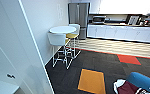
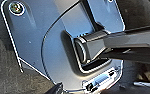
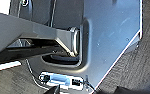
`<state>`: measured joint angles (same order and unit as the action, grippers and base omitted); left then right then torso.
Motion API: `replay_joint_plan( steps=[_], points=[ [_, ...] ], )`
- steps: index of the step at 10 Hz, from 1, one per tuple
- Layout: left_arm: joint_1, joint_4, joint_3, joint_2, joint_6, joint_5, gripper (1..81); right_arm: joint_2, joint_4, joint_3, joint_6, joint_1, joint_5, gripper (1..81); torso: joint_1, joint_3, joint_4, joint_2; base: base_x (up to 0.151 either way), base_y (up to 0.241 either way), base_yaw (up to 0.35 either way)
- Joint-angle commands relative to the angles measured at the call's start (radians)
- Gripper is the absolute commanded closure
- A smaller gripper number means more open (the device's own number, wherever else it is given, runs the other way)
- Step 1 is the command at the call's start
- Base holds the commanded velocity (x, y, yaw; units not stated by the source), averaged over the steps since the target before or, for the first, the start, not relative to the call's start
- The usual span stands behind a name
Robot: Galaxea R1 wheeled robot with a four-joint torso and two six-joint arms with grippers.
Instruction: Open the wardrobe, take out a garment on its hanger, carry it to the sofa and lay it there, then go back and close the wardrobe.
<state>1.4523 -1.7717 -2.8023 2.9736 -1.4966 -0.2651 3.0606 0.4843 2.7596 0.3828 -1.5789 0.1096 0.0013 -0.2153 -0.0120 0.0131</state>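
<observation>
1. The head view looks down across a room with dark carpet (image 1: 96, 62). At the lower right corner a bright blue sofa (image 1: 143, 80) shows its rounded edge, and the jacket (image 1: 127, 88), dark red with white sleeves, lies on it, touching the seat.

2. Judging by that, the garment is already laid down and the robot seems to be driving or turning on its way back to the wardrobe. Whether the white panel (image 1: 11, 50) close on the left belongs to the wardrobe I cannot tell; a small dark fitting (image 1: 10, 76) sits low on it.

3. To do this step well, in my judgement: keep the base well apart from that near white panel while turning, keep both arms tucked in, and move slowly so nothing brushes the stools.

4. Neither wrist view lets me tell whether the left or right gripper is open or closed; both look over the robot's own dark plate and jointed bar, with carpet beneath.

5. Materials and shapes: the carpet is rough and dark, set with a flat orange tile (image 1: 92, 81) and a red tile (image 1: 129, 59). Beyond it the floor turns to pale wood strips.

6. By the wall stands a round white table (image 1: 62, 29) with smooth white chairs (image 1: 57, 40) on thin wire legs. Farther off are a steel fridge (image 1: 78, 17) and glossy white cabinets (image 1: 121, 32).
</observation>
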Motion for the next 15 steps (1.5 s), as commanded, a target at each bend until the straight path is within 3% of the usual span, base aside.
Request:
replay_joint_plan(
  steps=[1, 15],
  points=[
    [-0.025, -0.014, -0.006, -0.013, 0.001, 0.033, 1.0, 0.005, 0.013, -0.003, -0.004, 0.013, -0.053, 1.0, 0.0, 0.0, 0.0, 0.0, 0.0, 0.0, 0.316],
    [-0.025, -0.015, -0.006, -0.008, -0.001, 0.035, 1.0, 0.009, 0.008, -0.003, 0.002, 0.01, -0.053, 1.0, 0.0, 0.0, 0.0, 0.0, 0.0, 0.0, 0.316]
  ],
)
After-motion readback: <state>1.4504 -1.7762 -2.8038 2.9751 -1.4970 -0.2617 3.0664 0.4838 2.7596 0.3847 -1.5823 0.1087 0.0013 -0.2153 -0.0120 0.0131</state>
